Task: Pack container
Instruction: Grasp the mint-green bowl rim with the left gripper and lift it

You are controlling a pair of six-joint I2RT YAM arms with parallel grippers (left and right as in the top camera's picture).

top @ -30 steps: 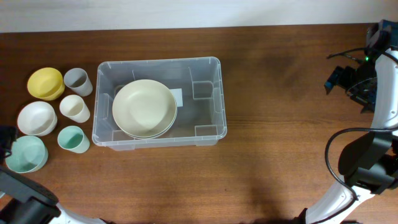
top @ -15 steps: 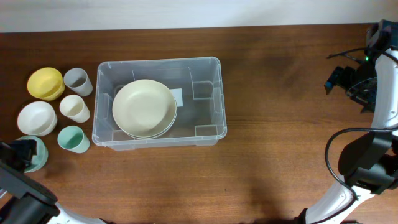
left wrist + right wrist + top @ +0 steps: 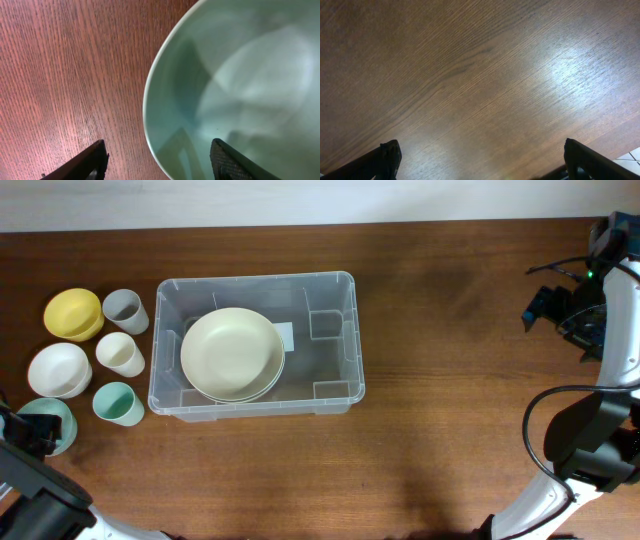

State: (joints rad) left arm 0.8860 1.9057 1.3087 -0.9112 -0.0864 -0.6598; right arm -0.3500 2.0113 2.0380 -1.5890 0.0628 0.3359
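The clear plastic container (image 3: 354, 340) stands left of the table's middle, with stacked cream bowls (image 3: 231, 353) and a white label (image 3: 286, 336) on its floor. A mint bowl (image 3: 52, 420) sits at the far left front and fills the right of the left wrist view (image 3: 240, 85). My left gripper (image 3: 28, 435) is open and straddles the bowl's rim (image 3: 157, 162), with one finger outside over the wood and the other inside the bowl. My right gripper (image 3: 556, 302) is open and empty (image 3: 487, 165) over bare table at the far right.
Left of the container stand a yellow bowl (image 3: 72, 313), a grey cup (image 3: 124, 309), a cream cup (image 3: 119, 353), a white bowl (image 3: 58, 369) and a mint cup (image 3: 116, 402). The table's back edge runs along the top.
My left gripper moved right from beside the mint bowl onto its rim, then shifted slightly back left. The bowl has stayed on the table. The right arm has not moved.
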